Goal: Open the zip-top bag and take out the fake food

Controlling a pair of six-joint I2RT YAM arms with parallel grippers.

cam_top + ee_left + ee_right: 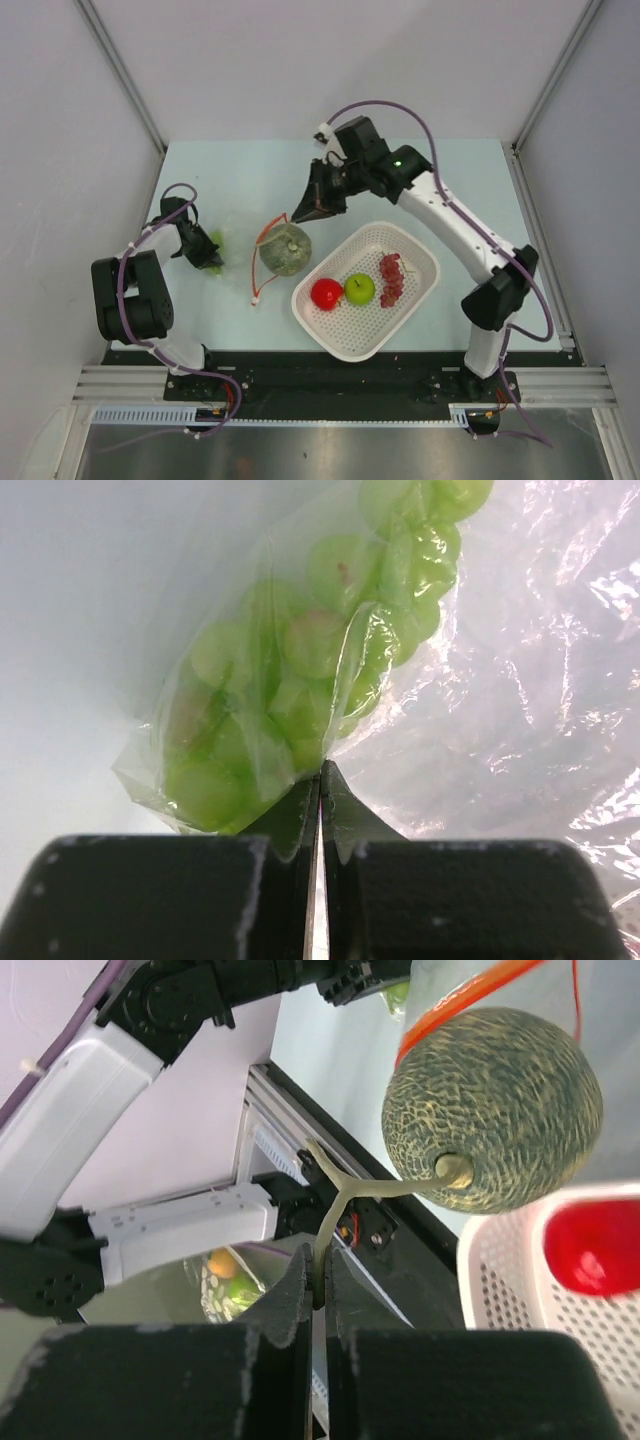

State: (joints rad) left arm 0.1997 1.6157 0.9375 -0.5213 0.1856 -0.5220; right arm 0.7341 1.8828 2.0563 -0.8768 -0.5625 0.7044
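The clear zip-top bag (240, 250) lies stretched on the table, its orange-red zip strip (260, 268) looping at the mouth. My left gripper (214, 256) is shut on the bag's closed end; in the left wrist view the jaws (321, 767) pinch the plastic beside a bunch of green grapes (300, 670) inside the bag. A netted green melon (285, 249) sits at the bag's mouth. My right gripper (298, 216) is shut on the melon's thin forked stem (335, 1195). In the right wrist view the melon (495, 1110) has the zip strip (455, 1008) behind it.
A white perforated basket (405, 240) stands right of the melon. It holds a red round fruit (326, 293), a green apple (360, 289) and a dark-red grape bunch (390, 278). Walls close in the table on three sides.
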